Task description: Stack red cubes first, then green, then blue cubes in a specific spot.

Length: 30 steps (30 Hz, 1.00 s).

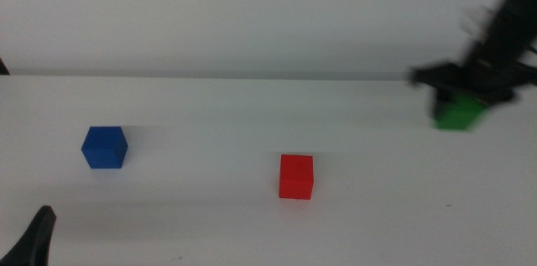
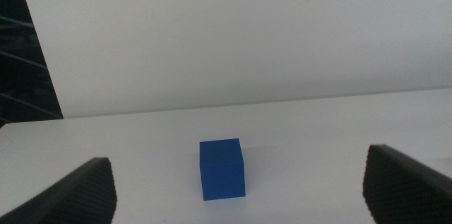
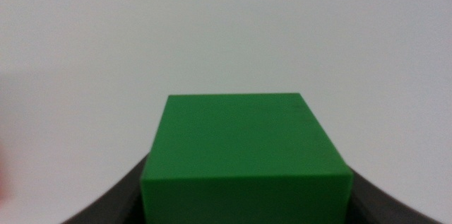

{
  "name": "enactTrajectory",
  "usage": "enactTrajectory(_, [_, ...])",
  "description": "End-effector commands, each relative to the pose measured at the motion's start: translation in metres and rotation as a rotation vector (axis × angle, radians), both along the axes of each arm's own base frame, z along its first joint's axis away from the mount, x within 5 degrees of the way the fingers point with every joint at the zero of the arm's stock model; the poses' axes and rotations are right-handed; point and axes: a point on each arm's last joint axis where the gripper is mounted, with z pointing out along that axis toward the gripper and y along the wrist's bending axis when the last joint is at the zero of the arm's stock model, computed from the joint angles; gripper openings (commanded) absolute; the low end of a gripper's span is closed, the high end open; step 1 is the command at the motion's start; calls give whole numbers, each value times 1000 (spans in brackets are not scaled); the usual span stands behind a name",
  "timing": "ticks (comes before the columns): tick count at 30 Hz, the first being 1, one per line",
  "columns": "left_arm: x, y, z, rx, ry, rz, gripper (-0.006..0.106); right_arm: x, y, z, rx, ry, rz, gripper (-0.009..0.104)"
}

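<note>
The right gripper [image 1: 466, 98] comes in from the right side of the middle view, blurred so that its outline and the arm behind it are hard to make out, and the arm is cut off by the picture's edge; its dark jaws are closed on the green cube [image 1: 459, 113], which shows below the blurred jaws as a smeared green patch, and whether it rests on the white table [image 1: 210, 224] or hangs just above it cannot be told; in the right wrist view the green cube [image 3: 247, 157] fills the space between the jaws, its lower part cut off by the frame, and only the curved inner edges of the jaws show on either side of it; the red cube [image 1: 296, 176] sits alone on the table near the middle, well apart from the green one; the blue cube [image 1: 104, 147] sits far to the left, well apart from the red; the left gripper [image 2: 240, 189] waits near the table's front left corner, only one dark jaw tip showing at the bottom edge of the middle view; its wrist view shows both jaws spread wide with nothing between them, the blue cube [image 2: 222, 169] standing on the table ahead of the gap, untouched.
</note>
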Motion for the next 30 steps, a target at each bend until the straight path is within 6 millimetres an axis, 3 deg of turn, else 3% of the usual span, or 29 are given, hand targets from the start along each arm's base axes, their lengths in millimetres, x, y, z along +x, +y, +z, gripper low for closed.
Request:
enactTrajectory(1, [-1,0,-10,-7,-17,2,94,-3,46,2,1,53,11,6])
enactTrajectory(3, [-1,0,-10,-7,-17,2,94,-6,84,-5,1,66,48,6])
enactTrajectory(6, [-1,0,-10,-7,-17,2,94,-16,126,-19,2,85,90,6])
enactTrajectory(10, [-1,0,-10,-7,-17,2,94,-30,154,-27,-1,88,89,6])
enactTrajectory(18, [-1,0,-10,-7,-17,2,94,-42,179,-37,1,81,68,6])
enactTrajectory(30, [-1,0,-10,-7,-17,2,94,-40,191,-45,24,43,52,6])
